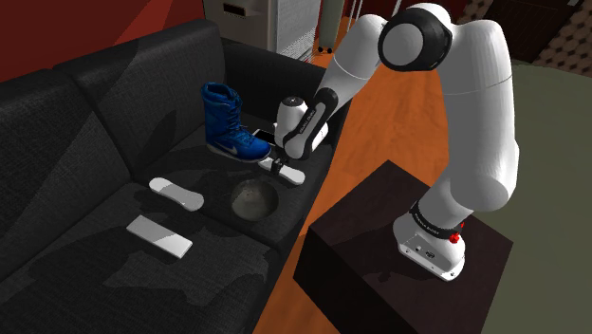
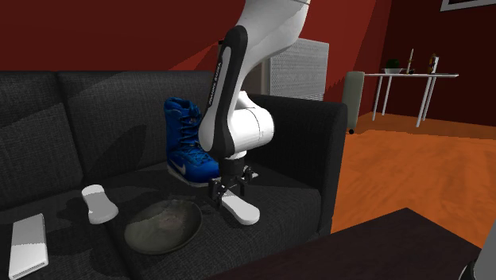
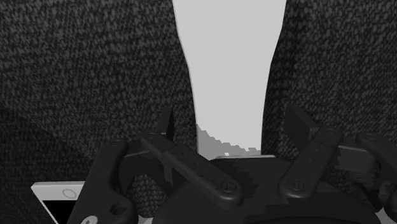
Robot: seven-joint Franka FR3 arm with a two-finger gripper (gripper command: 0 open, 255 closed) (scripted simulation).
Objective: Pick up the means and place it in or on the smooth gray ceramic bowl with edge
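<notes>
Nearest in the shoulder view stands the dark box (image 1: 379, 251) that carries the white arm (image 1: 479, 114), on an orange floor (image 1: 379, 123). To that view's left runs a black fabric sofa (image 1: 66, 123), and the small things lie on its seat. Nearest on the seat is a flat pale slab (image 1: 159, 236). A little farther lies a white rounded bar (image 1: 177, 194), well apart from the gripper. To that view's right of these sits the bowl (image 1: 252, 201), dark grey and mottled.

Just beyond the bowl, near the seat's front edge, the white oblong piece (image 1: 291, 175) lies flat on the cushion, outside the bowl (in shape and colour it is much like the rounded bar). The gripper (image 2: 226, 193) is down over one end of it, pointing at the seat. In the wrist view its fingers (image 3: 167, 126) stand wide apart, one on each side of the piece. A strip of sofa fabric shows between each finger and the white, so it straddles the piece and grips nothing. Close by the gripper lies a thin white-edged slab with a black face (image 3: 57, 191).

Farther back a blue boot (image 1: 230, 125) stands upright near the backrest. Beyond the sofa are a red wall (image 2: 119, 32) and a white ribbed unit (image 2: 302, 70).
</notes>
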